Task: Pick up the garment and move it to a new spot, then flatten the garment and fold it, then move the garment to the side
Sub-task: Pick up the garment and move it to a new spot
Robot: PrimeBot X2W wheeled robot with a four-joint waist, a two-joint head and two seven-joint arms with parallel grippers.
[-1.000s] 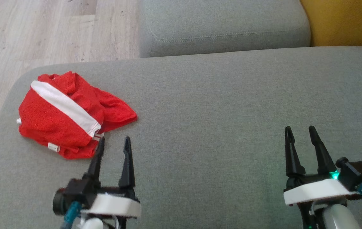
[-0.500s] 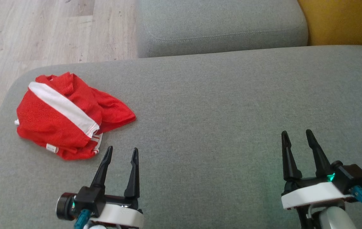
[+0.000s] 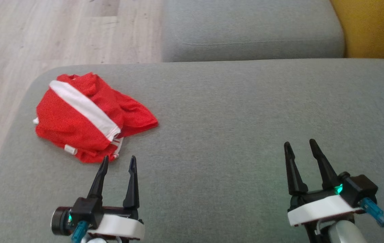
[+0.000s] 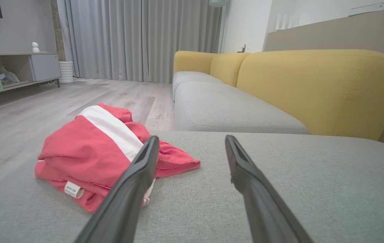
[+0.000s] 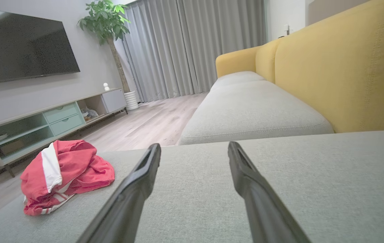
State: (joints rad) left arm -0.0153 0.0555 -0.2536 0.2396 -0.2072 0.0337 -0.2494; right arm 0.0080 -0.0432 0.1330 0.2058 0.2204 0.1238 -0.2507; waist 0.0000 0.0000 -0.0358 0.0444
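Observation:
The garment [image 3: 87, 116] is a crumpled red piece with a white band, lying near the far left corner of the grey sofa cushion [image 3: 229, 118]. In the left wrist view the garment [image 4: 100, 152] lies just ahead and to the left of the fingers. My left gripper [image 3: 117, 162] stands open just short of its near edge, empty and apart from the cloth. Well to the right, my right gripper [image 3: 299, 145] is open and empty above bare cushion. The right wrist view shows the garment [image 5: 63, 173] far off to the left.
The cushion's rounded left edge drops to a wooden floor [image 3: 43, 30]. A second grey seat cushion [image 3: 252, 30] lies beyond, with a yellow backrest [image 3: 374, 27] at the right. A TV cabinet [image 5: 43, 125] stands across the room.
The head camera has shifted, so the whole scene sits further right. My left gripper has drawn back from the garment's near edge; both grippers stay open.

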